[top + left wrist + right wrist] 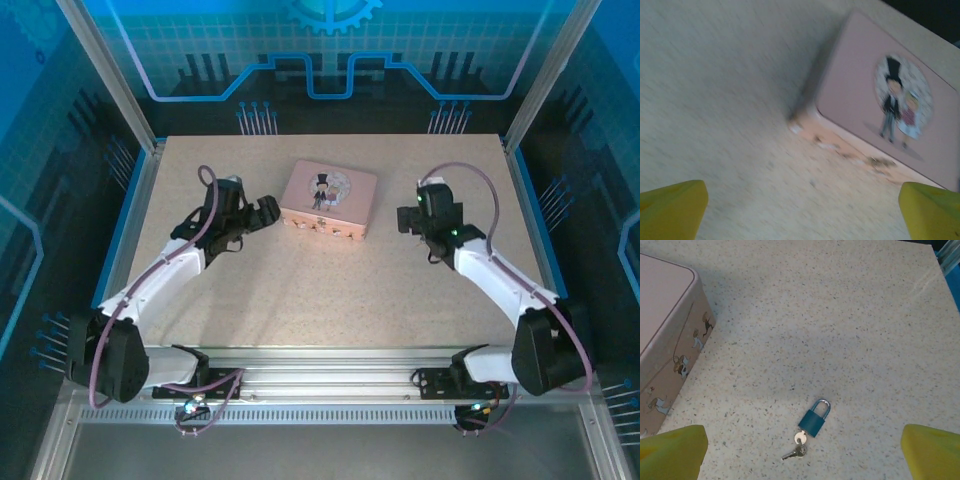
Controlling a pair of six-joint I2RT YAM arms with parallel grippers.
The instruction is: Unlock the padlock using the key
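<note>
The right gripper point(802, 454) has its yellow fingers spread wide, well above the table point(865, 315). There is lots of bare table around it. The pink box point(665, 355) stands to its left, and the table's edge is far off. The padlock point(814, 420) lies flat just ahead, between the fingers, with the key point(797, 450) at its near end. It is small and blue-green with a silver loop. The left gripper point(802, 215) is spread wide too, near the box's corner.
</note>
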